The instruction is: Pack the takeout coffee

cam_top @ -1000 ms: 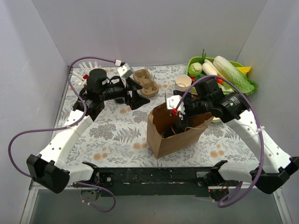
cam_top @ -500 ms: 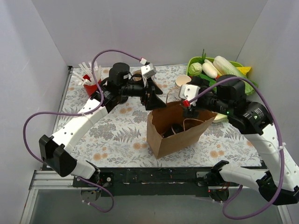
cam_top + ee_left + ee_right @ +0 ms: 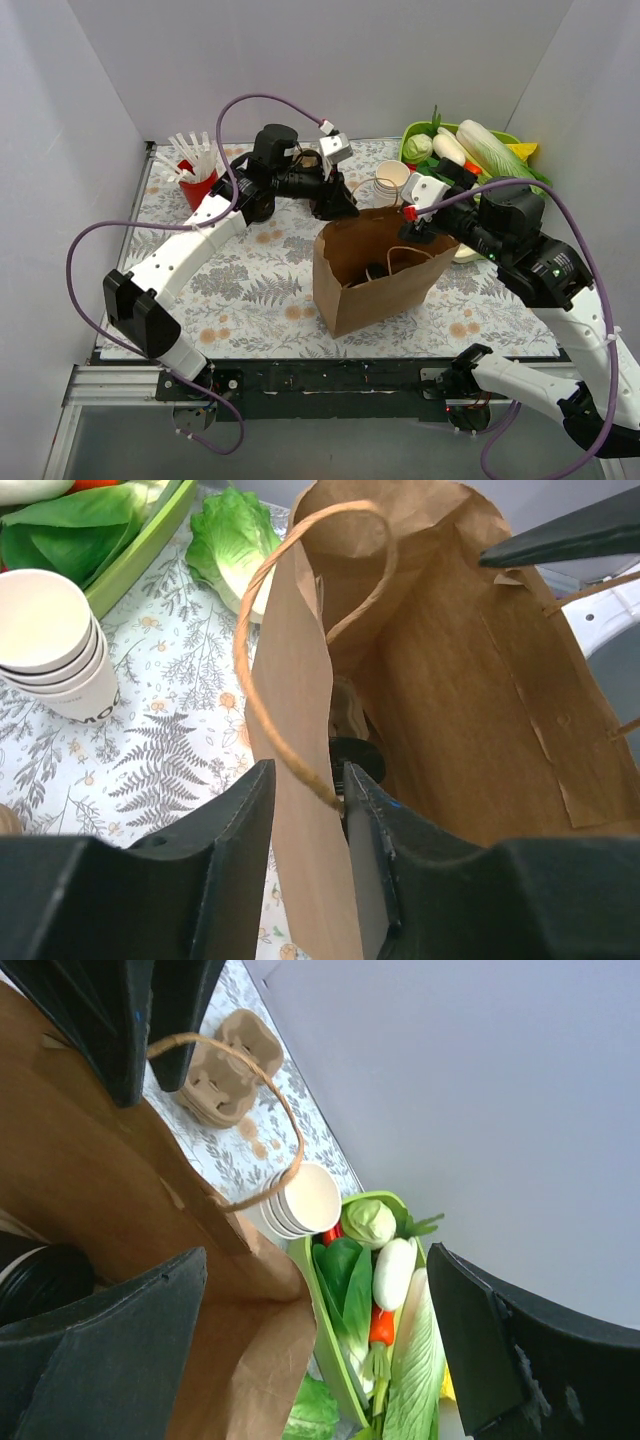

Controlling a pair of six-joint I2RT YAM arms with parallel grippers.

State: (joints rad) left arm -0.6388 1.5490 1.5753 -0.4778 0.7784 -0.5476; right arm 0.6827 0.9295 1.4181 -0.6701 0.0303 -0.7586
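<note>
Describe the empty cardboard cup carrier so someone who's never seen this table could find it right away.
Start at the brown paper bag standing mid-table, then look past its far rim toward the back wall. The cup carrier lies flat on the floral cloth there, left of the stack of white paper cups. It alone is tan moulded pulp with two round wells, both empty.

red straw cup (image 3: 198, 184), paper bag (image 3: 372, 270), vegetable tray (image 3: 470, 152)

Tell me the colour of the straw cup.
Red cup, clearest in the top external view.
</note>
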